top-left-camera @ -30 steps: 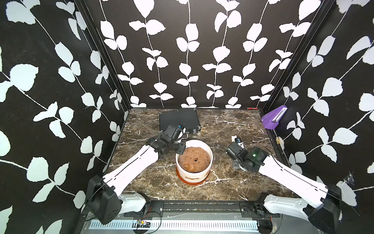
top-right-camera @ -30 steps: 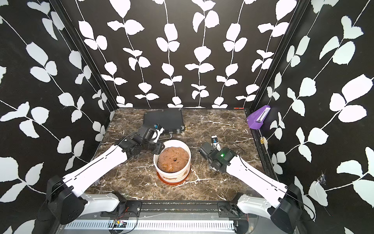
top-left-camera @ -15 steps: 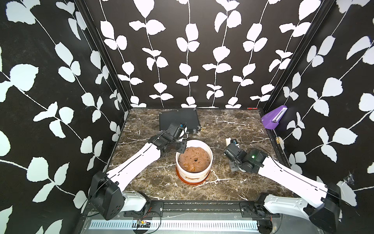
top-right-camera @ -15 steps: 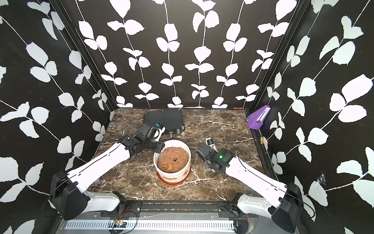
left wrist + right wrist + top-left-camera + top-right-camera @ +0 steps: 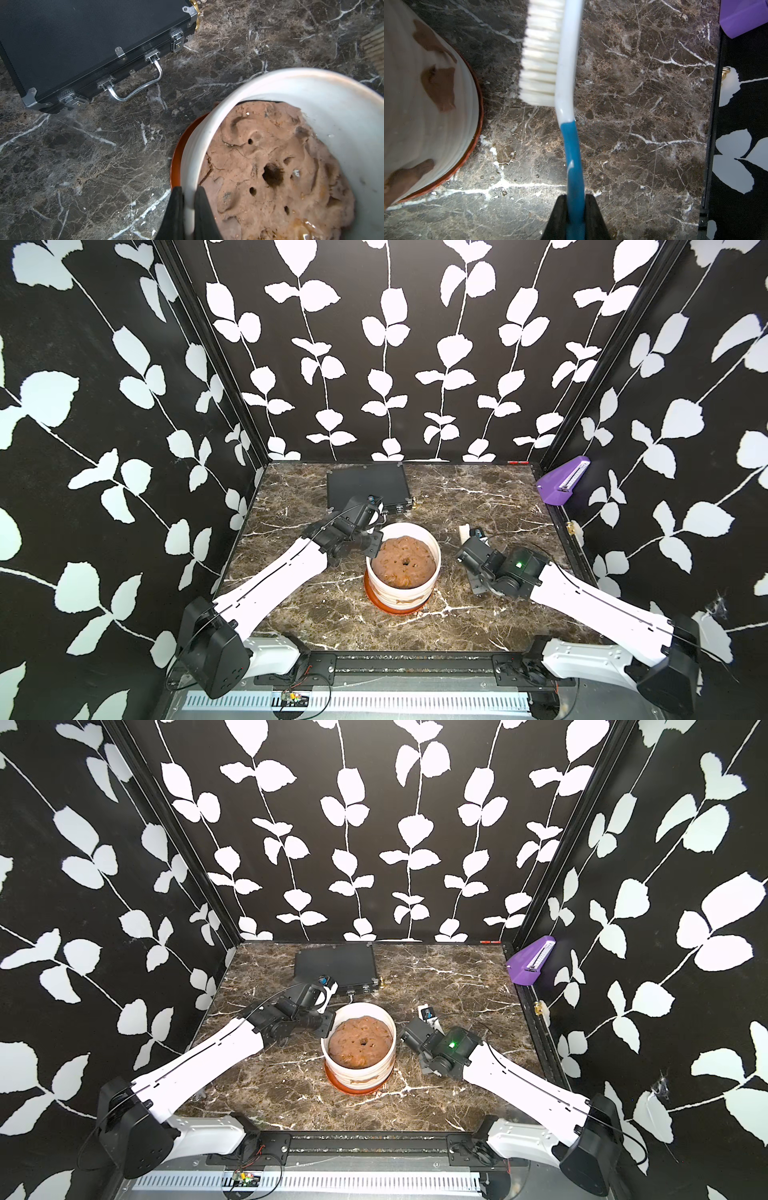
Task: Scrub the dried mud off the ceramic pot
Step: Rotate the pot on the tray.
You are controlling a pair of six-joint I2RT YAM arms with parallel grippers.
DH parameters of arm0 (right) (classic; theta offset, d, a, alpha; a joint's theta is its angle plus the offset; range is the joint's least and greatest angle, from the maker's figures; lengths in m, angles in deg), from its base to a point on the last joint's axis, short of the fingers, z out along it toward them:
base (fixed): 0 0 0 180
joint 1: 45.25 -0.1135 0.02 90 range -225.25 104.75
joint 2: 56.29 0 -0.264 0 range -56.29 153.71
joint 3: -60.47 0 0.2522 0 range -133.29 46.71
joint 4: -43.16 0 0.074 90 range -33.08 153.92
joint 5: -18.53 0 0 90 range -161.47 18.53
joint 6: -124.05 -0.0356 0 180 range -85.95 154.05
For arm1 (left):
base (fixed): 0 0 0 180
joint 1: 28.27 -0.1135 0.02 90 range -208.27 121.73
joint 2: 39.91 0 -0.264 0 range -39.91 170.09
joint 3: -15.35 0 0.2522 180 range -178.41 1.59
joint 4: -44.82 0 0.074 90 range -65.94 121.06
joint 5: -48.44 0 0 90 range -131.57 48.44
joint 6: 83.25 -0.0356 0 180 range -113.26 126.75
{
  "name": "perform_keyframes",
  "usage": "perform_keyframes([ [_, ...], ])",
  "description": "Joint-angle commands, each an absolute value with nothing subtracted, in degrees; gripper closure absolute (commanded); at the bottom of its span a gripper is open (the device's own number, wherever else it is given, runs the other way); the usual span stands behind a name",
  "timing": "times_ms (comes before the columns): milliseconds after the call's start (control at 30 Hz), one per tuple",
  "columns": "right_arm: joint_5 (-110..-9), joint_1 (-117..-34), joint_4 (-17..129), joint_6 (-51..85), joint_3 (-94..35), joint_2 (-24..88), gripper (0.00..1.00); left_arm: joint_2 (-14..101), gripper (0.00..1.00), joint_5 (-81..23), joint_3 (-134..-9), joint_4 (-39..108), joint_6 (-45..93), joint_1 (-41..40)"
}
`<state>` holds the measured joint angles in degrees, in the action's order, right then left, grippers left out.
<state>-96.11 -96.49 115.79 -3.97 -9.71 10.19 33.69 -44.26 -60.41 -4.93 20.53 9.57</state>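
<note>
The ceramic pot (image 5: 400, 596) is white and ribbed, stands on an orange-brown saucer mid-table, and holds a lumpy brown mound (image 5: 404, 562). My left gripper (image 5: 188, 195) is shut on the pot's rim (image 5: 207, 128), one finger outside the wall and one inside; in both top views it sits at the rim's left side (image 5: 375, 545) (image 5: 330, 1023). Dried mud (image 5: 440, 87) shows as reddish-brown blotches on the pot's wall (image 5: 409, 124). My right gripper (image 5: 574, 199) is shut on the blue handle of a brush (image 5: 572, 149). Its white bristles (image 5: 542, 58) face the pot, a short gap away.
A black case (image 5: 368, 487) with a chrome handle (image 5: 135, 93) lies flat behind the pot. A purple holder (image 5: 563, 485) hangs on the right wall. Patterned walls close in three sides of the marble table (image 5: 478, 497). Water drops lie near the saucer (image 5: 475, 145).
My left gripper's jaws have closed onto the pot's rim. My right gripper has carried the brush a little to the left and to the front, nearer the pot.
</note>
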Motion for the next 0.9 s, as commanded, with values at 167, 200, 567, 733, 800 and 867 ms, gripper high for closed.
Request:
perform_keyframes([
  [167,-90.9,-97.1,111.3,-2.8,-9.9,12.4,1.00,29.8,1.00,-49.3,-58.6,-5.2,22.6,8.8],
  [200,-91.2,-97.2,110.8,-3.2,-9.3,12.8,1.00,29.8,1.00,-49.6,-58.5,-5.3,22.5,8.8],
  [567,-92.9,-97.5,107.5,-5.5,-4.0,13.7,1.00,29.7,1.00,-47.4,-58.9,-4.8,21.2,8.8],
  [733,-94.2,-97.5,107.5,-6.5,-3.8,15.7,1.00,32.0,0.94,-47.1,-60.9,-4.7,20.2,8.8],
  [800,-94.4,-97.5,107.0,-6.5,-3.5,15.0,1.00,33.4,0.83,-47.6,-61.8,-4.9,19.5,8.8],
  [867,-94.3,-97.5,106.8,-6.2,-3.4,14.3,1.00,34.1,0.81,-47.8,-62.9,-5.6,19.6,8.8],
])
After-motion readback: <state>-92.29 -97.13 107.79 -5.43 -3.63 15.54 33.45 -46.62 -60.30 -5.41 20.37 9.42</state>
